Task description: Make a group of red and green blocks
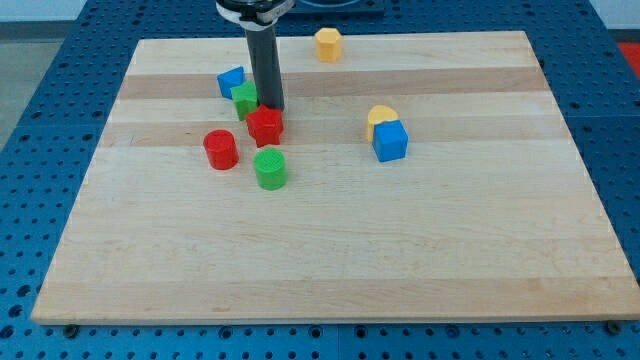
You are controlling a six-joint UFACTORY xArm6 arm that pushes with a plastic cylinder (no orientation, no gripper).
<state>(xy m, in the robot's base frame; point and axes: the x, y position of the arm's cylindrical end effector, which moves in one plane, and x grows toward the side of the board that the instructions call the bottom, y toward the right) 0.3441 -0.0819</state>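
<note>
My tip [271,106] sits just behind the red star [265,125], beside the green star [245,98]; there is no hand to report. Gathering looks nearly done, with the red cylinder [220,149] and green cylinder [270,168] near; next I judge the green star needs nudging toward them, away from the blue block [231,80]

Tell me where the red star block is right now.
The red star block sits left of centre in the view's upper half, right at my tip, with the green cylinder just below it.

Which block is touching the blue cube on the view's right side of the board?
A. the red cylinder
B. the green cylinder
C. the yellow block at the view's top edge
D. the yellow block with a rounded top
D: the yellow block with a rounded top sits directly against the blue cube, just above it in the view, while the other blocks lie far from it.
</note>
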